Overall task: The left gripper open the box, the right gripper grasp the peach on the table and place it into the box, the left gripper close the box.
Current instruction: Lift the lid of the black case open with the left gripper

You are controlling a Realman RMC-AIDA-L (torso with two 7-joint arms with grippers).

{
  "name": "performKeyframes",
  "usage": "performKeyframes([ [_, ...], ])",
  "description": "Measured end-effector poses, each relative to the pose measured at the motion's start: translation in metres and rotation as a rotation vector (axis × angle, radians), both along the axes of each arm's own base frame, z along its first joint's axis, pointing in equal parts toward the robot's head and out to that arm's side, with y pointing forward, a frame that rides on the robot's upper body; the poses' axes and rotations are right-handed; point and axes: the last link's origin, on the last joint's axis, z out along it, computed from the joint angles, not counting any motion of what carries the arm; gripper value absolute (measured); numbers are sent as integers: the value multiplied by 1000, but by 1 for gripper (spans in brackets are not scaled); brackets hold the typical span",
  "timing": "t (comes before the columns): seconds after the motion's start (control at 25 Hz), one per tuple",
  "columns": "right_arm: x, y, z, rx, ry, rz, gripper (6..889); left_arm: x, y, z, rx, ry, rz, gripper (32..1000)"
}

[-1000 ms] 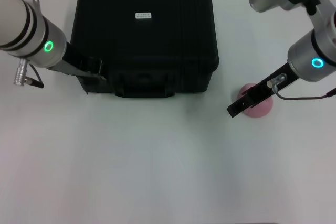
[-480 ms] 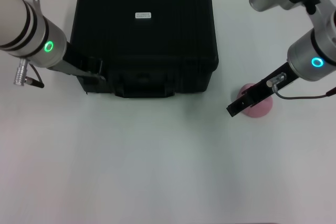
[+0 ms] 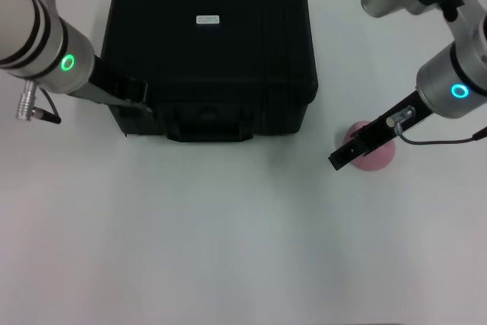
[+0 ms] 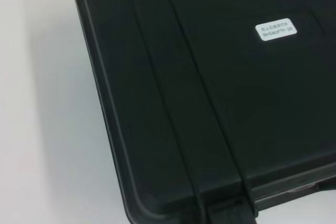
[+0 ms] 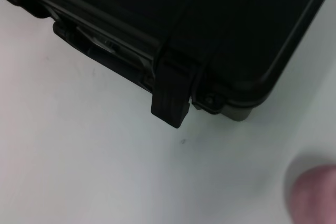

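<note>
The black box (image 3: 209,58) stands nearly shut at the back middle of the table, its white label (image 3: 207,20) on the lid. My left gripper (image 3: 139,101) is pressed against the box's front left corner, by the latch there. The left wrist view shows the box lid (image 4: 210,103) and its label (image 4: 276,29) close up. The pale-pink peach (image 3: 377,157) lies on the table to the right of the box. My right gripper (image 3: 340,159) hangs over the peach's left side. In the right wrist view the peach (image 5: 315,195) shows only at a corner, near the box's right latch (image 5: 170,95).
The white table (image 3: 228,249) stretches bare in front of the box. The box's front handle (image 3: 209,123) faces me between the two latches. The right arm's thin cable (image 3: 441,141) hangs to the right of the peach.
The left arm has risen slightly at the box's front left corner. The right arm and the peach have not moved, but the box lid has risen slightly.
</note>
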Motion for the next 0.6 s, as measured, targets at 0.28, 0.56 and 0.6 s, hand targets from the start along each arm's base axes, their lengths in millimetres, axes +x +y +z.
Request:
performKeyframes([
  [0.28,0,0,0,2,1,0,796,5,-3,5,5,-1,-13,387],
  [0.56,-2,1,0,-1,-2,7,796,13,-5,11,16,-8,-39,387],
  [0.6,-2,1,0,-1,-3,8,796,15,-6,12,19,-9,-45,387],
])
